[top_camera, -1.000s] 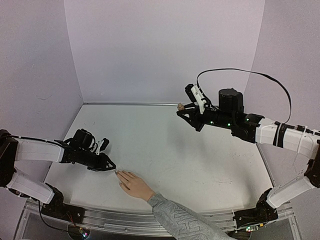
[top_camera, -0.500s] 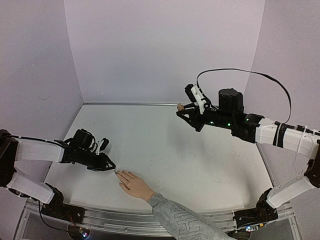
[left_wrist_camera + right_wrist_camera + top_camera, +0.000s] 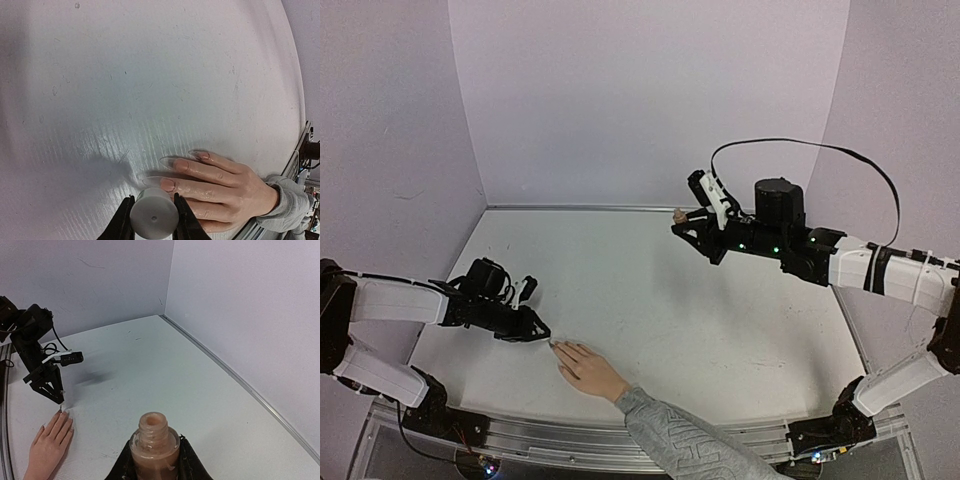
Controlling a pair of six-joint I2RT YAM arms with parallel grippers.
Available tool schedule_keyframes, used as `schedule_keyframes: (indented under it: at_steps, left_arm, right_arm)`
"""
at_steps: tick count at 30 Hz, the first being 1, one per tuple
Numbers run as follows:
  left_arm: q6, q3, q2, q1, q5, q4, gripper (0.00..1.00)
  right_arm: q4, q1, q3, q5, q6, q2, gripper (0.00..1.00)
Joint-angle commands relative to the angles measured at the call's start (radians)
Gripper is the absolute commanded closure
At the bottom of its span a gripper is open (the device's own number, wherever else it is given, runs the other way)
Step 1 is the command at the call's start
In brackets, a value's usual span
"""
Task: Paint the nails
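Left gripper [image 3: 540, 333] is low over the table [image 3: 650, 300] at its near-left part, jaws narrow and clamped on a small white cap [image 3: 154, 218]. In the left wrist view the cap sits just beside the index tip of the hand [image 3: 220, 187]; whatever is under the cap is hidden. The nails [image 3: 167, 184] are long and pale. The index nail looks pinkish, and two more show further along the fingers. The hand lies flat, palm down, fingers pointing toward the left gripper. Its grey patterned sleeve [image 3: 680, 445] crosses the metal rail [image 3: 570, 438] at the near edge. Right gripper [image 3: 685, 225] is held up over the far-right part of the table, jaws narrow around an open bottle [image 3: 154, 440]. The bottle is upright, with tan-pink fluid up to the neck. The two grippers are well apart, with a broad stretch of bare table between them. The hand is close to the near rail, so there is little margin on that side. The back and side walls meet the table at a thin seam. The right gripper is nearer the back seam than the left.
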Motion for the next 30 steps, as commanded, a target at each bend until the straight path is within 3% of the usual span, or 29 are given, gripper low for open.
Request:
schedule_keyframes:
  at_steps: [1,14,22,30]
  left_arm:
    - [-0.003,0.047,0.008,0.005,-0.015,0.030,1.00]
    - [-0.010,0.026,-0.038,0.005,-0.039,0.030,1.00]
    - [-0.022,-0.026,-0.166,0.005,-0.050,0.038,1.00]
    - [-0.003,-0.001,-0.110,0.005,0.031,0.036,1.00]
  right_arm:
    - [0.039,-0.006,0.025,-0.013,0.010,0.000,1.00]
    - [0.039,-0.006,0.027,-0.013,0.009,0.002,1.00]
    - [0.039,-0.006,0.021,-0.006,0.007,-0.006,1.00]
    - [0.038,-0.006,0.025,-0.010,0.003,-0.006,1.00]
